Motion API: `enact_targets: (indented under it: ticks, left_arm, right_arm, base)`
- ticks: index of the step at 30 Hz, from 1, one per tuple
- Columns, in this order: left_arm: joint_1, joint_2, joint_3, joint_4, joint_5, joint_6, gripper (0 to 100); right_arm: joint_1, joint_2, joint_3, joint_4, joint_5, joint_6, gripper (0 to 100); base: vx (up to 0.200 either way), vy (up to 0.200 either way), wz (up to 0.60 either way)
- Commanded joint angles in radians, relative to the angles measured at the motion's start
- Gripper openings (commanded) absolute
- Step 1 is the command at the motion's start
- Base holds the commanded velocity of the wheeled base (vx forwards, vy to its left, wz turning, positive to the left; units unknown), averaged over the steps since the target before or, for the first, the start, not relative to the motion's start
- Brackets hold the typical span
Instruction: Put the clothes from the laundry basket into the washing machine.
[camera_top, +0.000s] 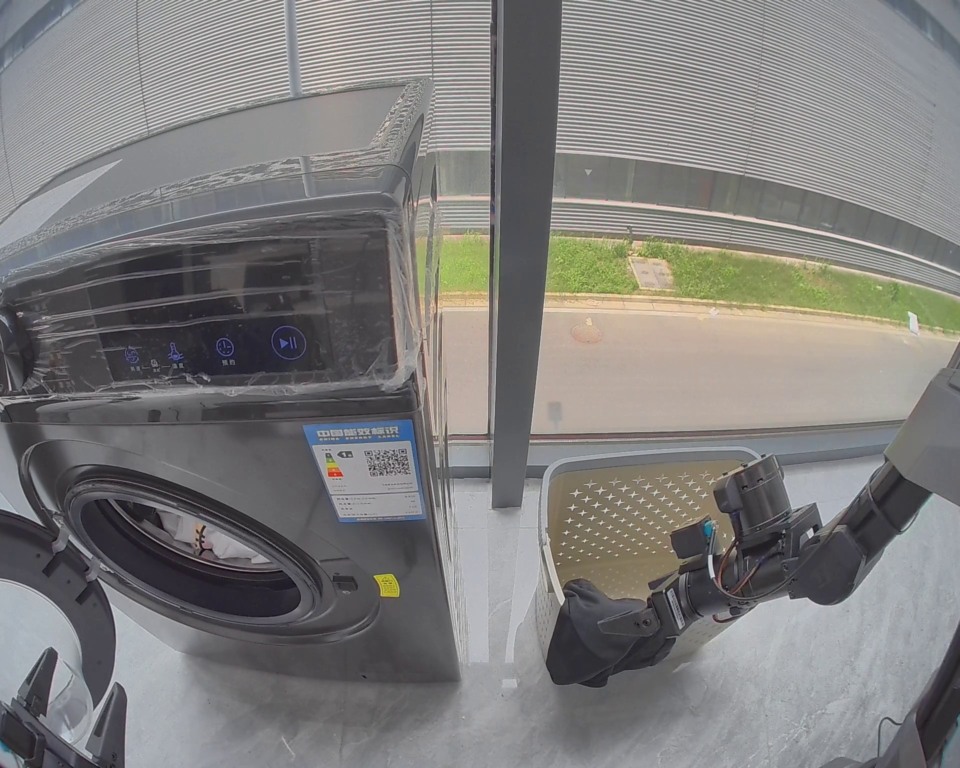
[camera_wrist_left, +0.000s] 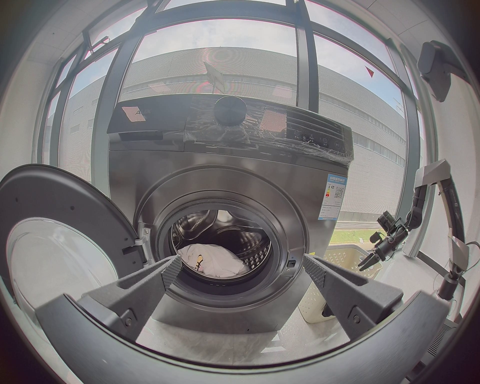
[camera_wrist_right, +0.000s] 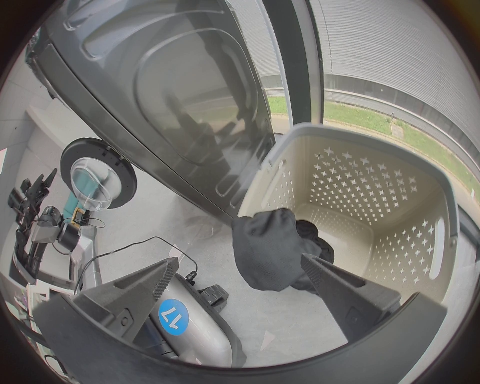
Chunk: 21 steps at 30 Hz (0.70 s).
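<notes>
The grey washing machine (camera_top: 260, 440) (camera_wrist_left: 225, 165) stands with its round door (camera_top: 60, 590) (camera_wrist_left: 55, 225) swung open to the left. A white garment (camera_top: 215, 540) (camera_wrist_left: 212, 260) lies in the drum. To the machine's right is the beige laundry basket (camera_top: 548, 500) (camera_wrist_right: 350, 131) (camera_wrist_left: 350, 252). A dark garment (camera_top: 585, 635) (camera_wrist_right: 270, 250) hangs over its near rim and down the outside. My right gripper (camera_top: 612, 632) (camera_wrist_right: 237, 262) (camera_wrist_left: 370, 261) is open at this garment, one finger (camera_wrist_right: 345, 295) against the cloth. My left gripper (camera_top: 65, 705) (camera_wrist_left: 240, 272) is open, low in front of the drum opening.
A dark window pillar (camera_top: 522, 250) and a glass wall stand right behind the basket and the machine. The open door takes up the floor left of the drum. The pale floor in front of the machine is bare.
</notes>
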<state>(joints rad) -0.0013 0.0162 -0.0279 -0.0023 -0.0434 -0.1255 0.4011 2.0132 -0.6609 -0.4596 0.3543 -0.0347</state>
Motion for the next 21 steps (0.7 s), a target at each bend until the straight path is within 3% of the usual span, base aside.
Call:
enact_targets:
  ticks: [1, 3, 6, 7, 8, 11, 21]
  left_arm:
    - [0.000, -0.016, 0.000, -0.001, 0.000, -0.002, 100]
    - [0.000, -0.016, 0.000, -0.001, 0.002, -0.003, 100]
    - [0.000, -0.016, 0.000, -0.001, 0.002, -0.003, 100]
    - [0.000, -0.016, 0.000, -0.001, 0.002, -0.003, 100]
    - [0.000, -0.016, 0.000, -0.001, 0.002, -0.003, 100]
    - [0.000, -0.016, 0.000, -0.001, 0.002, -0.003, 100]
    - [0.000, -0.016, 0.000, -0.001, 0.002, -0.003, 100]
  right_arm:
    - [-0.042, 0.105, -0.011, -0.016, -0.008, 0.025, 100]
    - [-0.059, 0.133, -0.046, -0.019, -0.031, 0.099, 100]
    - [-0.059, 0.139, -0.056, -0.019, -0.037, 0.114, 100]
    - [-0.059, 0.160, -0.086, -0.028, -0.054, 0.164, 100]
    - [-0.057, 0.171, -0.100, -0.034, -0.055, 0.182, 100]
    - [-0.047, 0.200, -0.132, -0.047, -0.057, 0.208, 100]
    - [-0.033, 0.257, -0.149, -0.047, -0.057, 0.226, 100]
  base:
    - [0.000, 0.000, 0.00]
    - [0.000, 0.000, 0.00]
    - [0.000, 0.000, 0.00]
    - [0.000, 0.000, 0.00]
    - [0.000, 0.000, 0.00]
    - [0.000, 0.000, 0.00]
    - [0.000, 0.000, 0.00]
